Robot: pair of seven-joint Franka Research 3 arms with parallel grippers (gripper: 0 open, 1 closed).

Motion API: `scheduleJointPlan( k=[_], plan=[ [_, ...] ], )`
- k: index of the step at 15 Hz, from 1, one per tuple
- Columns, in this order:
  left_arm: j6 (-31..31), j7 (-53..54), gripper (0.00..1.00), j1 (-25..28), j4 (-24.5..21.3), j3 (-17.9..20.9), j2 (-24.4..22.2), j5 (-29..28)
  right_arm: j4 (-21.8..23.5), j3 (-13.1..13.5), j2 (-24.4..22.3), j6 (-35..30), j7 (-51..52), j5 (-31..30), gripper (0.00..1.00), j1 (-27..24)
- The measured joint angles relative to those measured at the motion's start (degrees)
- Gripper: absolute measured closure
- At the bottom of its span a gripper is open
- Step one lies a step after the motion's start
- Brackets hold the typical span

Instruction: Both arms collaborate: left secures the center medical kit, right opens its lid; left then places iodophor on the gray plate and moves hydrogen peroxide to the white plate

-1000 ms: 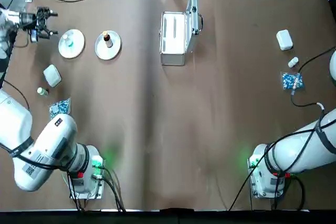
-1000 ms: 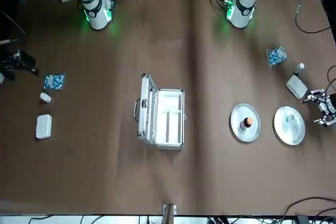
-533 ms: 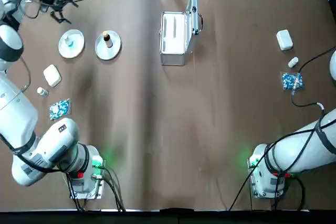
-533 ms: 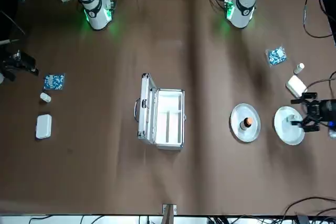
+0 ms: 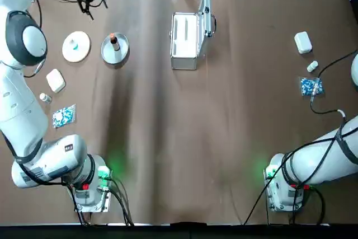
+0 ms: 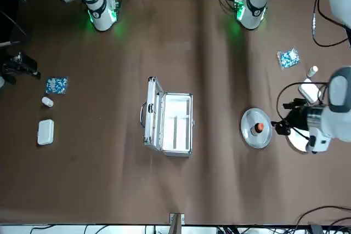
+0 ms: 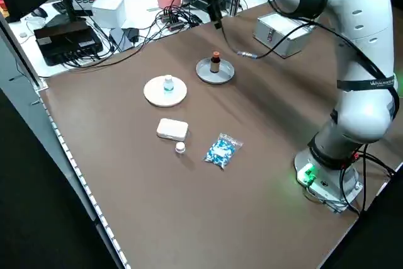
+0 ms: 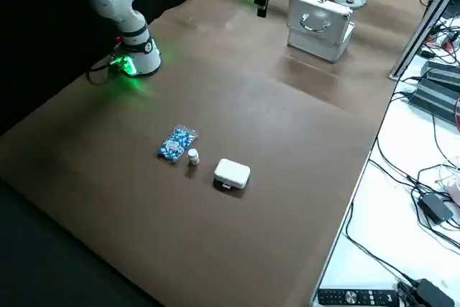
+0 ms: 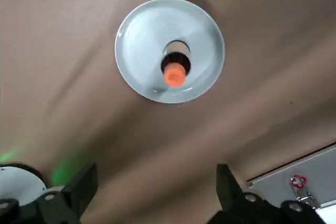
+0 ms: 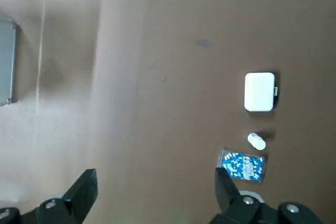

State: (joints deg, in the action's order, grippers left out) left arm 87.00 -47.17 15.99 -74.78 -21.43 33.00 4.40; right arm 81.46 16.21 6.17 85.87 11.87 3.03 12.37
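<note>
Brown iodophor (image 9: 175, 66) stands upright on the gray plate (image 9: 135, 40), toward the kit (image 5: 185, 34) from your nearer left pincer (image 9: 157, 176), its fingers apart; hydrogen peroxide (image 7: 168, 84) sits on the white plate (image 7: 154, 94). Probably just back away; your right pincer (image 10: 156, 176) idles open, right side

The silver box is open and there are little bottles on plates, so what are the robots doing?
Neither robot arm is holding anything right now. The left gripper is open in the air near the two plates. The medical kit stands with its lid open. The iodophor stands on the gray plate, and the hydrogen peroxide stands on the white plate. The right gripper is open too, away from the kit, but the job still looks under way.
</note>
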Motion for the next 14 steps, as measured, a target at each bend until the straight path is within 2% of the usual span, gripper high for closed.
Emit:
scheduleJointPlan(
  k=[3, 4, 14],
  plan=[
    [0.15, -3.43, 0.00, -6.66, 0.11, -0.05, -4.11, -6.31, 0.00, 0.02, 0.00, 0.20, -0.05, 0.00, 0.01, 0.00],
    [0.44, -3.46, 0.00, -7.33, 0.12, -0.02, -4.69, -7.17, 0.00, 0.05, 0.00, 0.21, -0.06, 0.00, 0.01, -0.02],
    [1.67, 2.74, 0.00, -6.12, 0.64, 0.47, -5.41, -8.14, 0.00, 0.07, 0.00, 0.38, -0.07, 0.00, 0.01, -0.03]
  ],
)
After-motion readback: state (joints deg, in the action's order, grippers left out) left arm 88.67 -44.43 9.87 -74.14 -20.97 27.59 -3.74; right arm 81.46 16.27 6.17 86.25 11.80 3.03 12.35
